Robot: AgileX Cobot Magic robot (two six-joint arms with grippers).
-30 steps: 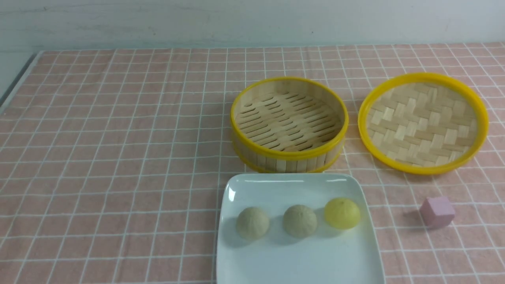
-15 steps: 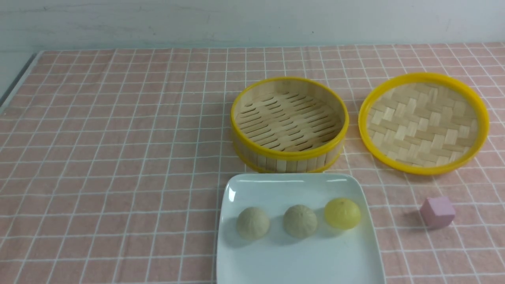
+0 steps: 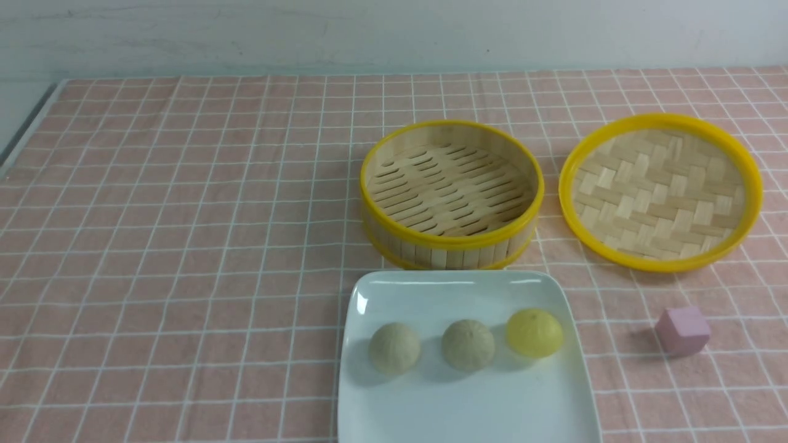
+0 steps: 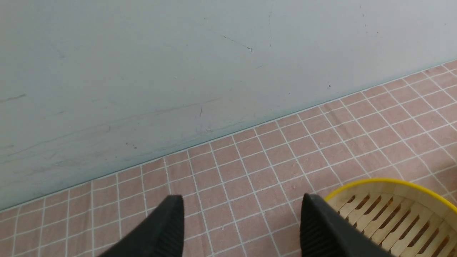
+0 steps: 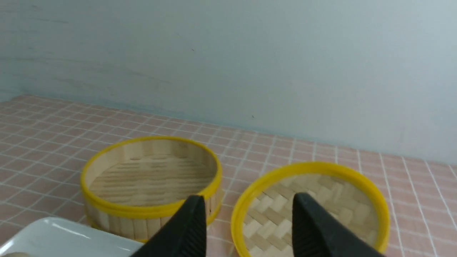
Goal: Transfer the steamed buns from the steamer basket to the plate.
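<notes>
Left of the steamer basket (image 3: 448,246): open checked cloth (image 3: 184,246), left gripper (image 4: 242,200) spread wide, gripping nothing. Just before its near rim: plate (image 3: 455,412), steamed buns (image 3: 394,348) (image 3: 468,344) side by side, yellow bun (image 3: 534,333) beside them. Right of the basket: lid (image 3: 660,192), near but apart; right gripper (image 5: 249,198) parted, empty.

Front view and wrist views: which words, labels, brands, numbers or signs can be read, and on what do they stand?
None can be read in any view. The glossy white rounded-square plate, the round bamboo steamer basket with yellow rims, the flat woven-bamboo yellow-rimmed lid, the small pink cube and the pink checked tablecloth bear no writing.
</notes>
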